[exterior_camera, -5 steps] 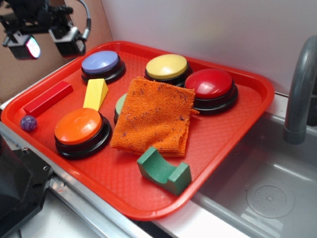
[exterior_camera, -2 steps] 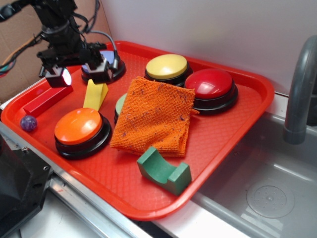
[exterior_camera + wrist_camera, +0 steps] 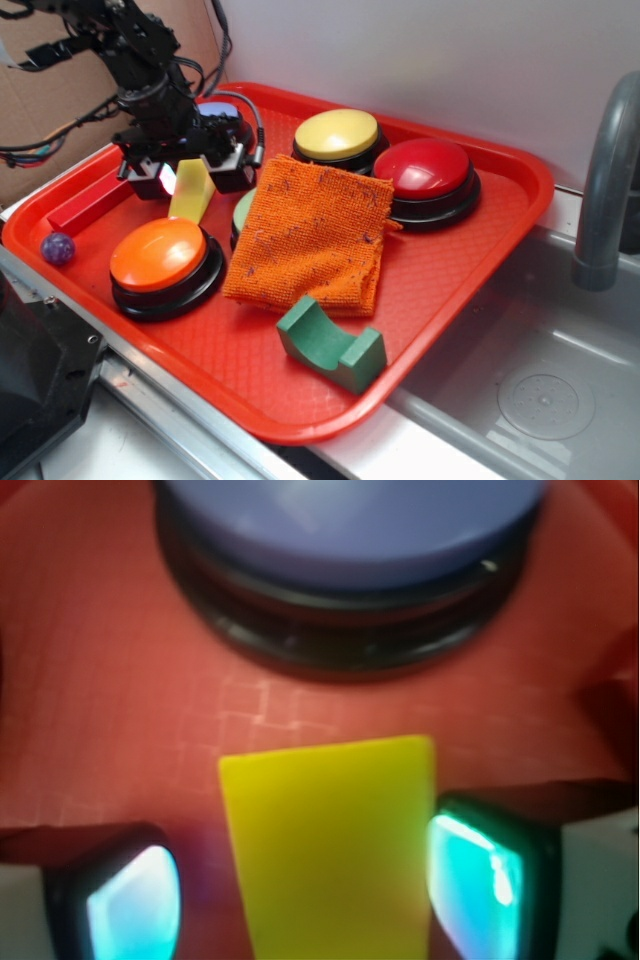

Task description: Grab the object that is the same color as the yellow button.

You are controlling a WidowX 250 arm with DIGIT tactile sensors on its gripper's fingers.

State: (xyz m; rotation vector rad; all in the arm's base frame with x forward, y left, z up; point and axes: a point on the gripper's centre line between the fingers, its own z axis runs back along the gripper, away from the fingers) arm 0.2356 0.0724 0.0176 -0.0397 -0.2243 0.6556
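One pincer is lowered over the yellow wedge block near the far-left part of the red tray, jaws spread, one finger on each side of the block. In the wrist view the block lies between the two lit pads with a gap showing on the left side; the right pad sits just beside the block's edge, contact not determinable. Nothing is gripped.

The block lies between the blue button at the tray's far edge and the orange button at the near-left edge. The yellow button stands at the far edge, beside the red button. An orange cloth covers the tray's middle, partly hiding a green button. A red bar and a purple ball lie along the left edge; a green arched block rests near the front edge.
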